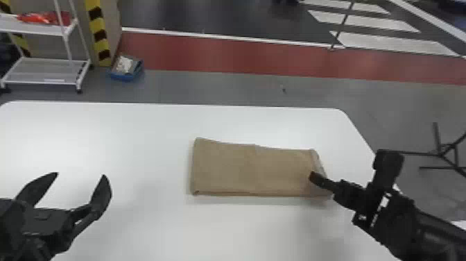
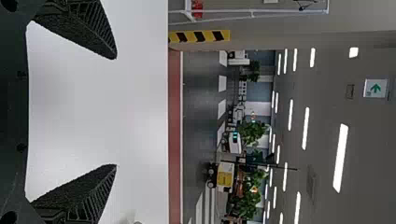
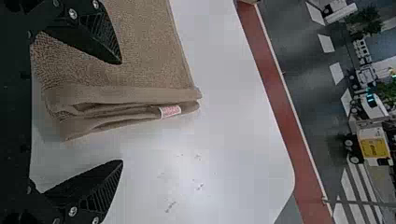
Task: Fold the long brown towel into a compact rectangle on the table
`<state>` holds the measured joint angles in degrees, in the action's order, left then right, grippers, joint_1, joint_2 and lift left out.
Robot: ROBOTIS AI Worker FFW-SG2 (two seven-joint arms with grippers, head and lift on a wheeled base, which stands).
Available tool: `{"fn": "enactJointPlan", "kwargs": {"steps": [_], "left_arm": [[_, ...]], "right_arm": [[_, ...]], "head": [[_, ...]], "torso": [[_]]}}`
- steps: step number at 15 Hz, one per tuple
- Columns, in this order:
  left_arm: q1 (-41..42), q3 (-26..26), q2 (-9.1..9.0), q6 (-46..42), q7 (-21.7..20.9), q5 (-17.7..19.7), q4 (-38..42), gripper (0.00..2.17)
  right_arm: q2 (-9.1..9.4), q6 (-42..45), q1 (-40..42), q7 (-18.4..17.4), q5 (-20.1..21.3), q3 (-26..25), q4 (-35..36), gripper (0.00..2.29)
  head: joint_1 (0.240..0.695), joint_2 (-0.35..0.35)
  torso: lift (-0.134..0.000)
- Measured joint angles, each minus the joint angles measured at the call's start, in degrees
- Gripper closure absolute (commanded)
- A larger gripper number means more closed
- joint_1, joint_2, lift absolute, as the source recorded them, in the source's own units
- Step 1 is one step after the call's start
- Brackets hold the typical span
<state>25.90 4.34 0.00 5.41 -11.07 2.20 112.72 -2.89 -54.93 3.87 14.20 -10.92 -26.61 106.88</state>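
you have the brown towel (image 1: 225, 170) lying on the white table (image 1: 104, 139), folded into a layered rectangle, longer from left to right than from near to far. at the towel's right end the stacked layers show edge-on in your right wrist view — gaping a little, with a small white tag (image 3: 170, 111) with red marks poking out between them.

your right tool (image 1: 349, 166) is released at the towel's right end, its fingers spread wide and nothing gripped: one finger is over the towel, the other out past its end. whether that first finger touches the cloth, you cannot tell.

your left tool (image 1: 80, 175) is released too — it sits well apart from the towel, off to its left, fingers parted around nothing.

on the floor beyond the towel and to its left is a blue bin (image 1: 119, 77), with a white wheeled rack (image 1: 38, 29) farther left. to the towel's right, past the table, you have black metal legs (image 1: 447, 152).
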Motion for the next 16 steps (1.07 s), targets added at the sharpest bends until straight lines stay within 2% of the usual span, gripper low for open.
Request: {"fn": "enactJointPlan", "kwargs": {"steps": [3, 5, 6, 9, 11, 16], "left_arm": [[-0.14, -0.08, 0.00, -0.01, 0.00, 0.00, -0.12, 0.04], [-0.16, -0.04, 0.00, -0.02, 0.00, 0.03, -0.23, 0.04], [-0.17, -0.03, 0.00, -0.03, 0.00, 0.06, -0.28, 0.04], [-0.23, -0.03, 0.00, -0.06, 0.00, 0.09, -0.46, 0.04], [-0.24, -0.05, 0.00, -0.07, -0.01, 0.09, -0.47, 0.04], [-0.18, -0.05, 0.00, -0.05, -0.01, 0.08, -0.45, 0.04]], "right_arm": [[-0.01, 0.70, -1.32, 0.33, 1.79, 0.99, -2.16, 0.66], [-0.01, 0.62, -1.77, 0.40, 3.02, 1.61, -2.94, 1.26], [-0.01, 0.55, -1.85, 0.42, 3.25, 1.74, -3.11, 1.43], [0.06, 0.48, -1.32, 2.34, 2.42, 1.23, -2.26, 1.66], [0.32, 0.41, -0.50, 2.62, 0.52, 0.05, 0.27, 1.66], [2.50, -0.71, 1.34, 1.87, -7.20, -2.58, 14.46, 1.65]], "head": [[0.695, -0.195], [0.695, -0.191], [0.695, -0.190], [0.695, -0.186], [0.695, -0.185], [0.695, -0.172]], "torso": [[-0.121], [-0.121], [-0.121], [-0.121], [-0.121], [-0.121]]}}
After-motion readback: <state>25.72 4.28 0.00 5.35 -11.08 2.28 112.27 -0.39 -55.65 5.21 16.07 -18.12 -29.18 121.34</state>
